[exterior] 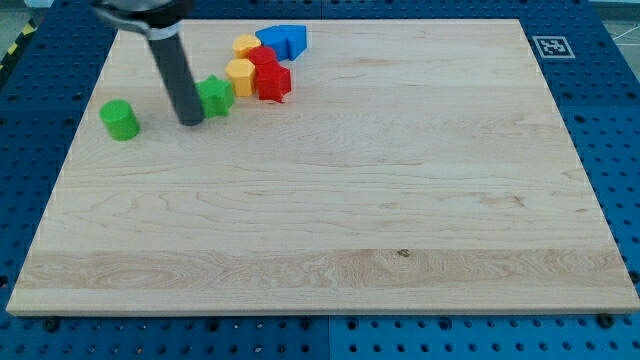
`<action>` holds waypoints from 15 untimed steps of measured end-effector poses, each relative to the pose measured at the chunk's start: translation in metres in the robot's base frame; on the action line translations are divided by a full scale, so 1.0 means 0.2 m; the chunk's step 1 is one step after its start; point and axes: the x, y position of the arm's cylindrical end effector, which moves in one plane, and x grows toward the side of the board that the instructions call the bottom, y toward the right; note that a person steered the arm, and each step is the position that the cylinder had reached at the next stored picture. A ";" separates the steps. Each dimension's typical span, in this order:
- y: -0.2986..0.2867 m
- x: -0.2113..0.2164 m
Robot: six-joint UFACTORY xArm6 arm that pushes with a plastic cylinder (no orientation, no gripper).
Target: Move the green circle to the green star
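The green circle (120, 119) stands near the board's left edge in the upper left of the view. The green star (216, 96) lies to its right, beside the cluster of other blocks. My tip (190, 122) rests on the board between the two, right against the green star's left side and well to the right of the green circle. The rod rises up and to the left out of the view's top.
Just right of the green star sit a yellow block (240, 76), a red star-like block (272, 83), a second red block (262, 57), a second yellow block (247, 45) and two blue blocks (283, 41). The wooden board (340, 220) lies on a blue perforated table; a marker tag (551, 46) is at its top right corner.
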 end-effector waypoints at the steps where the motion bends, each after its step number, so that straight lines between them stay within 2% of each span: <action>1: 0.10 -0.05; 4: 0.09 -0.01; 5: -0.06 0.10; 6: -0.16 0.07; 7: -0.26 -0.06; 9: -0.57 -0.05; 11: -0.74 0.10; 12: -0.72 0.19; 15: -0.09 -0.07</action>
